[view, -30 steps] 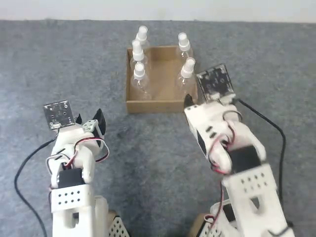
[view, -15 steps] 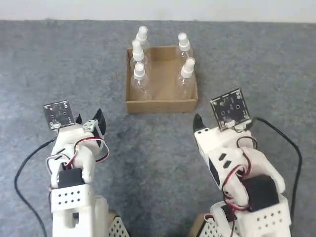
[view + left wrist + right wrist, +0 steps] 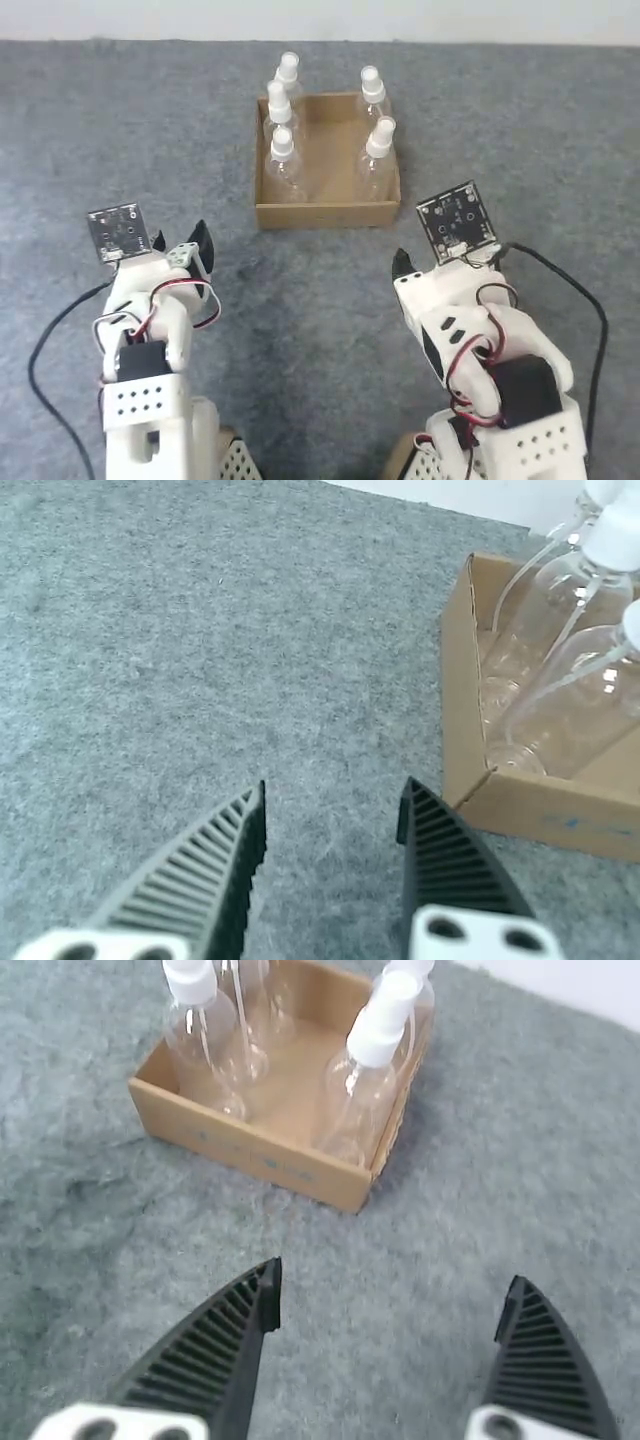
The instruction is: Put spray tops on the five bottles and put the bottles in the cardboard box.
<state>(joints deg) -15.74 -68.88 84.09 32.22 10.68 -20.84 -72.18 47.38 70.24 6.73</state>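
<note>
Grey felt-like carpet is covering the surface, and toward its far middle a shallow brown cardboard box is sitting open. Five clear plastic bottles with white spray tops are standing upright inside it, as far as we are able to judge, three along one side and two along the other. The left arm is resting, while the right one is still moving above the carpet, a little in front of the box's near right corner. The left claw is hanging empty with a moderate gap between its ribbed black jaws. The right claw is gaping wide, also empty. We are judging the task as good as finished. The bottles are looking empty, so we are expecting them to be light, thin-walled, smooth and easy to topple. Any further grasp is best taken gently around the body just under the shoulder, not by the spray top.
</note>
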